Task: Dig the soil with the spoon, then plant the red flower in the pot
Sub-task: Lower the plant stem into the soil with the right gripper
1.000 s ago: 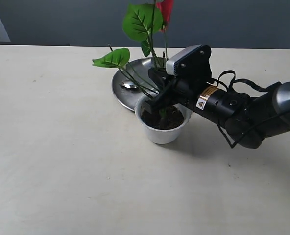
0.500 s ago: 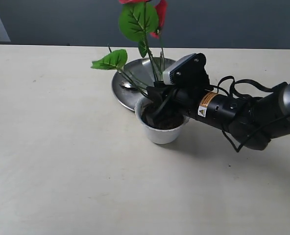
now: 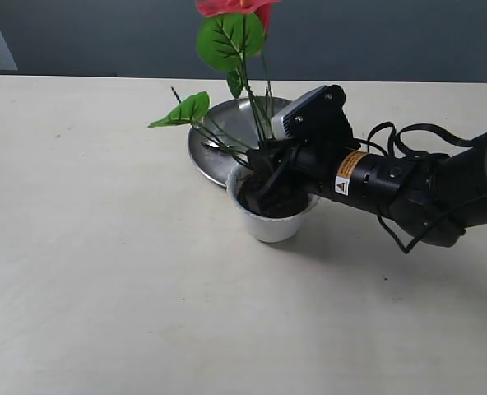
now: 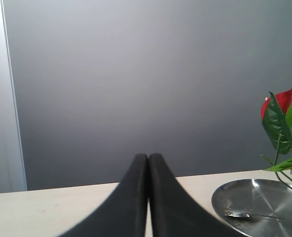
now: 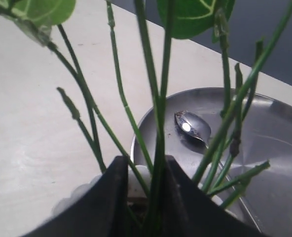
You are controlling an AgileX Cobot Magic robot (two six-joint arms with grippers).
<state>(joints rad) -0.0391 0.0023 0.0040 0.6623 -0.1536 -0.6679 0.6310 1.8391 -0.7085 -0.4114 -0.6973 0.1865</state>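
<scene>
Fig.: artificial red flower [image 3: 234, 6] w/ green leaves standing in small white scalloped plastic pot [image 3: 270, 222] of dark soil [image 3: 286, 203].
R gripper [image 3: 264, 183] fingers part open around its stalks at pot mouth; silver metal spoon [image 5: 194, 127] on round steel plate [image 3: 215, 158] behind; L gripper [image 4: 148, 160] fingers together, empty.

The right tool [image 3: 264, 177] dips low with jaws part open, while the left tool [image 4: 148, 163] is pressed closed.

Small orange-and-white warning label [image 3: 345, 174] on right arm; print unreadable
</scene>
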